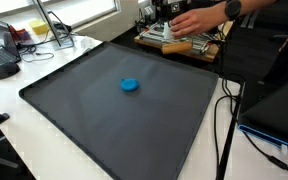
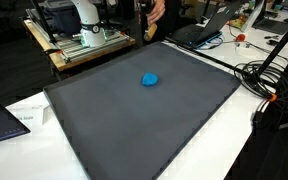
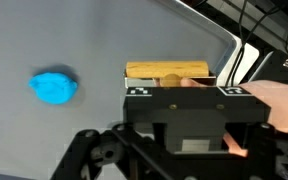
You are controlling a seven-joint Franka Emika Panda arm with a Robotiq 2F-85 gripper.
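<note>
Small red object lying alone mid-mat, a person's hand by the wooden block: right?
Not red: the object is blue, plain in both exterior views and the wrist view. It does lie alone on the dark mat, with a person's hand by the wooden block.

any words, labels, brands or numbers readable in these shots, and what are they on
No text can be read in any view.
Black block, wrist view: two black-and-white square markers, patterns only, no letters.
White paper, in an exterior view: faint print, too small to read.
</note>
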